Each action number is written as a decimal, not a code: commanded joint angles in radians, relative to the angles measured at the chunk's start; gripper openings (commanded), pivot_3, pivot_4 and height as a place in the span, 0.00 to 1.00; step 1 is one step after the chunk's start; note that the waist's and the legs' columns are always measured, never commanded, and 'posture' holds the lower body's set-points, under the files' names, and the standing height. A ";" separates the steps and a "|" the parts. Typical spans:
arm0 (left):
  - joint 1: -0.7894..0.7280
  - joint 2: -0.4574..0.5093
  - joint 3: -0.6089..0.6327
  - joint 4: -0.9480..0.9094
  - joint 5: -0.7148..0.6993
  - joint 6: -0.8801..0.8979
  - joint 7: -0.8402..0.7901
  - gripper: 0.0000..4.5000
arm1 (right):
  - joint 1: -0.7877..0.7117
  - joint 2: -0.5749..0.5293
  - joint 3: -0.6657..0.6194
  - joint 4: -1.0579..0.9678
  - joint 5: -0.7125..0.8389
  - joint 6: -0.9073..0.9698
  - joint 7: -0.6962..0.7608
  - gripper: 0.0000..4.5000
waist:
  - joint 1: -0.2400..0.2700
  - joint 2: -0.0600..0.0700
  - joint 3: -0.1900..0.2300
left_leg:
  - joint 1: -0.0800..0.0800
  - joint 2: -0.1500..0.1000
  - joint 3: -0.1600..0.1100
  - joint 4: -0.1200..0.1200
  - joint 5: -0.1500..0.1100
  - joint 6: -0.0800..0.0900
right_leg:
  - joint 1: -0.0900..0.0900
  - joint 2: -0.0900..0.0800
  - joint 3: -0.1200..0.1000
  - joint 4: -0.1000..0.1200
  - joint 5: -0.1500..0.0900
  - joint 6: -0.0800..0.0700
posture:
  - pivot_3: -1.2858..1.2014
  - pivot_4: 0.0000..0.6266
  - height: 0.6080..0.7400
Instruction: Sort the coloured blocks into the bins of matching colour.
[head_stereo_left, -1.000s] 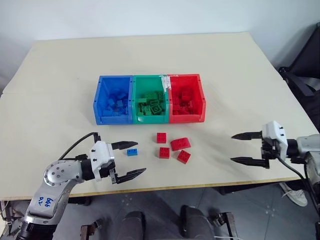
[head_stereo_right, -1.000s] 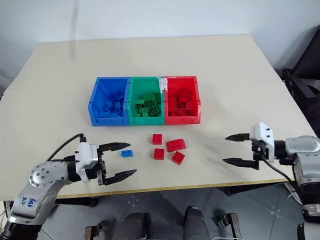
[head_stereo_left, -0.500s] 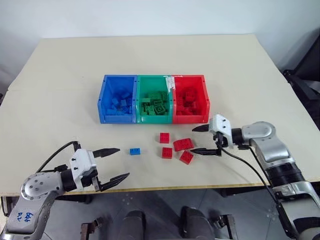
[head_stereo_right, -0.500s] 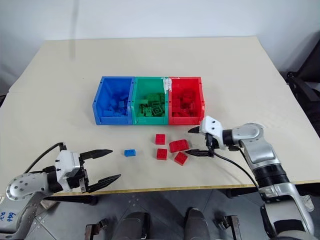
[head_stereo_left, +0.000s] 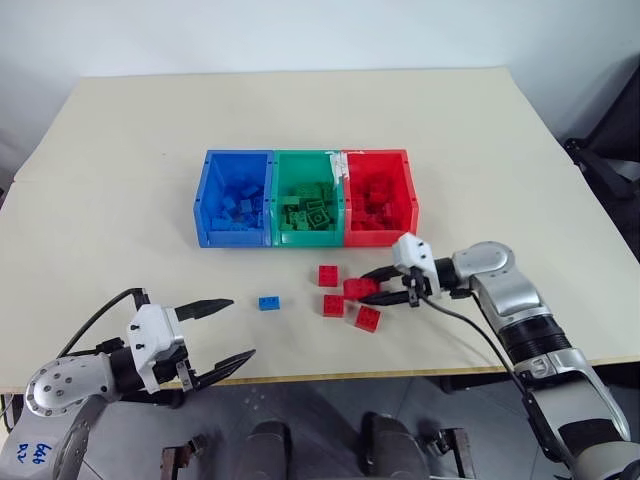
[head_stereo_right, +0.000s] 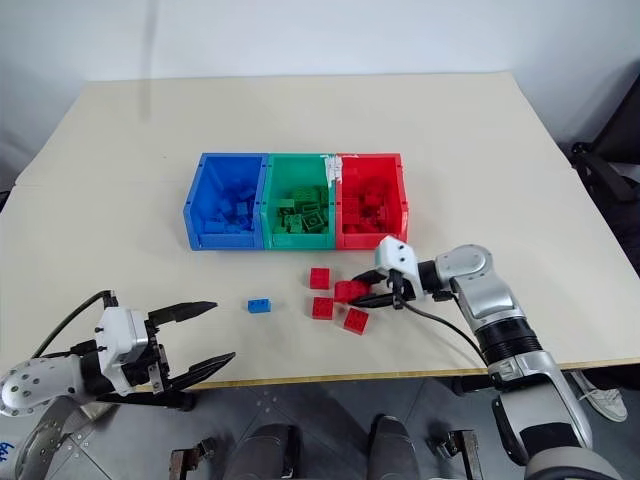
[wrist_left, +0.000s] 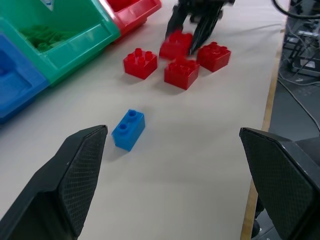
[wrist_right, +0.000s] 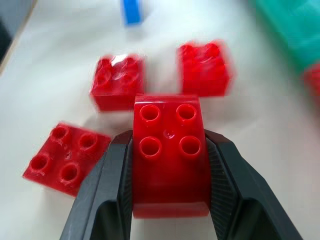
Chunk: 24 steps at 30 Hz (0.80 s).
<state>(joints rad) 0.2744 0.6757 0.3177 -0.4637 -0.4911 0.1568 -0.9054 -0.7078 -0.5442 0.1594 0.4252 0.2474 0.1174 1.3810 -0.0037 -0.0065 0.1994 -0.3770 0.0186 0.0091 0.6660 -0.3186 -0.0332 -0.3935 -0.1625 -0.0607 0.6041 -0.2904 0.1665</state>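
The longer red brick (wrist_right: 171, 150) is partly covered by the right claw (head_stereo_right: 372, 294), whose two black fingers press against its long sides; its underside and near end are hidden between them, and whether it is lifted off the bench (head_stereo_left: 120, 200) cannot be told. The contents of the three joined bins are a jumble: bricks lie heaped in the blue bin (head_stereo_left: 236, 198), the green bin (head_stereo_left: 306, 198) and the red bin (head_stereo_left: 378, 196), too tangled and same-coloured to count. In the left wrist view the bins are cut off at the edge.

Counted on the bench in front of the bins: four red bricks and one blue brick (head_stereo_left: 268, 302). Besides the gripped one, three square red bricks lie loose: one (head_stereo_left: 327, 275) nearer the bins, one (head_stereo_left: 333, 305) beside it toward the bench's front edge, and one (head_stereo_left: 368, 318) just beside the right claw. All four red ones sit close together; the blue one lies apart to their left.

The left claw (head_stereo_left: 225, 330) hangs wide and empty near the front edge of the bench, left of the blue brick and clear of it.
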 joint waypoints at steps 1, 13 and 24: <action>0.024 -0.010 0.063 -0.052 -0.065 0.030 0.030 1.00 | -0.116 0.005 -0.123 0.013 0.066 0.073 -0.112 0.33 | -0.003 0.000 0.000 | 0.000 0.000 0.000 0.000 0.000 0.000 | 0.000 0.000 0.000 0.000 0.000 0.000 | 0.52 0.24 1.00; 0.019 -0.006 0.105 -0.048 -0.105 0.052 0.032 1.00 | -0.383 0.092 -0.153 0.427 -0.068 -0.150 -0.312 0.63 | -0.026 0.000 0.000 | 0.000 0.000 0.001 -0.002 -0.001 0.000 | -0.001 0.000 0.000 0.000 -0.001 -0.001 | 0.52 0.24 1.00; -0.166 0.010 -0.055 0.074 -0.032 0.019 -0.043 1.00 | 0.029 -0.165 -0.268 -0.120 0.139 0.021 -0.057 0.98 | 0.003 0.000 0.000 | 0.000 0.000 0.001 -0.001 -0.002 0.001 | 0.000 0.000 -0.001 -0.001 0.000 -0.001 | 0.52 0.24 1.00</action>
<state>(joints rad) 0.1350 0.6831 0.2888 -0.3998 -0.5425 0.2080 -0.9309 -0.7095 -0.6657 -0.0597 0.4162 0.3405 0.1032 1.3014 -0.0007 -0.0061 0.1996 -0.3773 0.0185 0.0104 0.6648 -0.3204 -0.0324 -0.3938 -0.1627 -0.0616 0.6028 -0.2907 0.1658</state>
